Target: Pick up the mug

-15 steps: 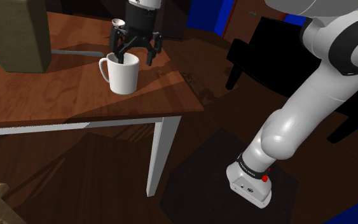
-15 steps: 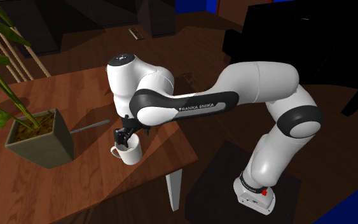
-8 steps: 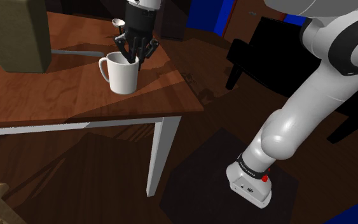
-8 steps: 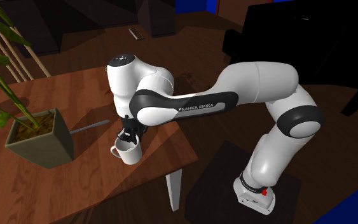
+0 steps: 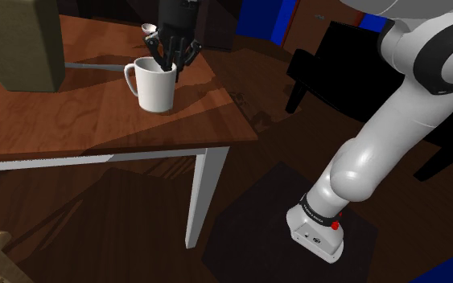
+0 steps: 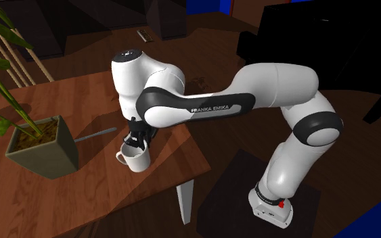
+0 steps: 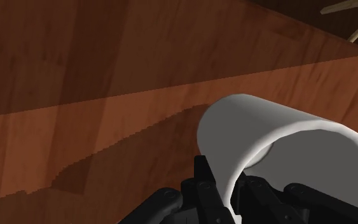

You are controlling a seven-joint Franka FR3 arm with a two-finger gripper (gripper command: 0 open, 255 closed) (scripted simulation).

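step: lift | jaws: closed on the rim wall of the white mug (image 5: 155, 88), one finger inside, one outside | mug: upright near the tabletop (image 5: 63, 120) near right corner, handle toward the shoulder view's left | relation: mug directly under jaws, axis vertical, so I judge a straight pull up

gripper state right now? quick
gripper: shut on the mug, fingers clasping its wall at the rim.

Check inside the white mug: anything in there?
One black finger of the hand reaches inside the white handled mug, clamping its wall. The mug's bottom is hidden by the hand.
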